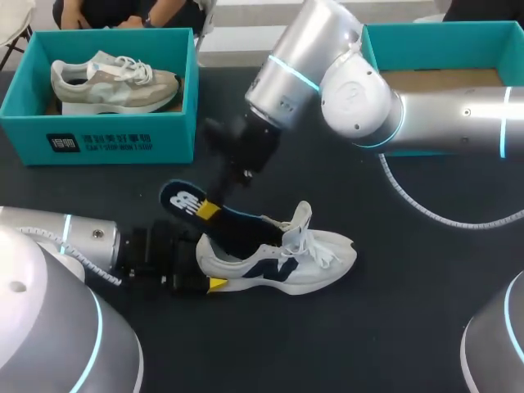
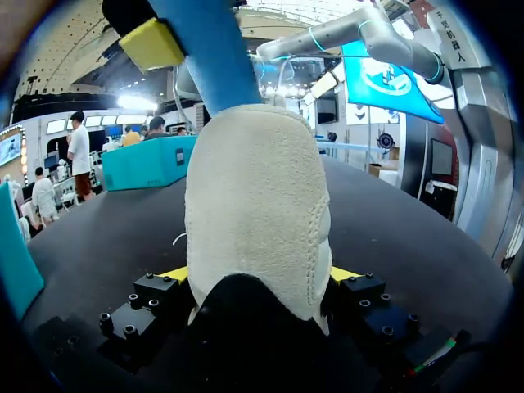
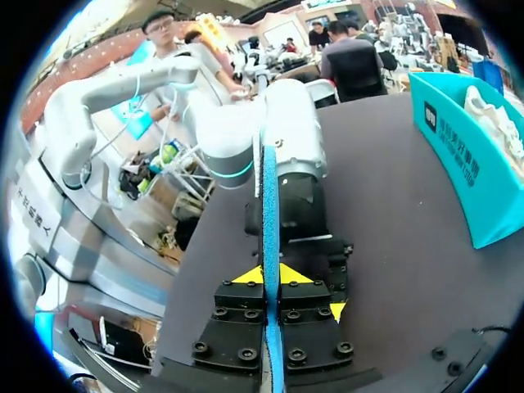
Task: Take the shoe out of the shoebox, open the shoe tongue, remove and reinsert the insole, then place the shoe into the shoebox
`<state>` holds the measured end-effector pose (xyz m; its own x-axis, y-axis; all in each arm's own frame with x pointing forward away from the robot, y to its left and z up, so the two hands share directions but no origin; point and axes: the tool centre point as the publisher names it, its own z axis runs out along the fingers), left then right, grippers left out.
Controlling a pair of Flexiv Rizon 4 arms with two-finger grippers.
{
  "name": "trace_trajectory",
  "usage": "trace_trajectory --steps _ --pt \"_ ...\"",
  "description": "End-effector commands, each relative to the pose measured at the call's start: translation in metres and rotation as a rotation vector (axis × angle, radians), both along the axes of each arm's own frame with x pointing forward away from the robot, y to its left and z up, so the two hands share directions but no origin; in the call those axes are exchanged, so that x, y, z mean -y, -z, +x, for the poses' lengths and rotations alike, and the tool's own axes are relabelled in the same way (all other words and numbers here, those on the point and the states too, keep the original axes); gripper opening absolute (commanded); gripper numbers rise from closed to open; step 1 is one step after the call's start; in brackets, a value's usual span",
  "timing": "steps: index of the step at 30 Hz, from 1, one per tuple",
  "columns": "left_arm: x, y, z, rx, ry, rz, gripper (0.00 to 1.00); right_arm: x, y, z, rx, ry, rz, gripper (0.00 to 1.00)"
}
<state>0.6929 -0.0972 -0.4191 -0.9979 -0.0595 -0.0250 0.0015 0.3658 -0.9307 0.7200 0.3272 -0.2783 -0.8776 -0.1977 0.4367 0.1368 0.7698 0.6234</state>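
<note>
A white shoe (image 1: 315, 260) with a navy logo stands on its sole in the middle of the black table. My left gripper (image 1: 209, 270) is shut on its heel; in the left wrist view the cream heel (image 2: 258, 188) fills the gap between the left gripper's (image 2: 258, 278) yellow tips. A dark blue insole (image 1: 184, 199) sticks out of the shoe's opening, toward the back left. My right gripper (image 1: 209, 210) is shut on it from above. In the right wrist view the insole (image 3: 269, 196) runs edge-on between the right gripper's (image 3: 271, 282) closed tips.
A teal shoebox (image 1: 24, 106) at the back left holds a beige sneaker (image 1: 115, 82). A second teal box (image 1: 442, 41) stands at the back right, behind my right arm. A white coiled cable (image 1: 426, 209) lies to the right of the shoe.
</note>
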Motion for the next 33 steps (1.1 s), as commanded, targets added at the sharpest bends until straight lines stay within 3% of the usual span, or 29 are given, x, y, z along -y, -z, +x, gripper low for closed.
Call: trace_trajectory --steps 1,5,26,29,33 --pt "0.0 0.0 -0.001 0.0 -0.002 0.004 0.0 0.001 -0.03 -0.003 0.064 0.096 0.016 0.0" --pt "0.0 0.0 -0.001 0.0 -0.002 0.004 0.0 -0.008 -0.05 0.007 0.094 0.169 0.052 0.0" --pt "0.0 0.0 -0.001 0.0 -0.002 0.004 0.0 -0.008 -0.05 0.007 0.094 0.169 0.052 0.0" --pt "0.0 0.0 -0.001 0.0 -0.002 0.004 0.0 -0.015 -0.058 0.014 0.067 0.171 0.103 0.0" --pt "0.0 0.0 -0.001 0.0 -0.002 0.004 0.0 -0.024 -0.076 0.026 -0.029 0.228 0.21 0.0"
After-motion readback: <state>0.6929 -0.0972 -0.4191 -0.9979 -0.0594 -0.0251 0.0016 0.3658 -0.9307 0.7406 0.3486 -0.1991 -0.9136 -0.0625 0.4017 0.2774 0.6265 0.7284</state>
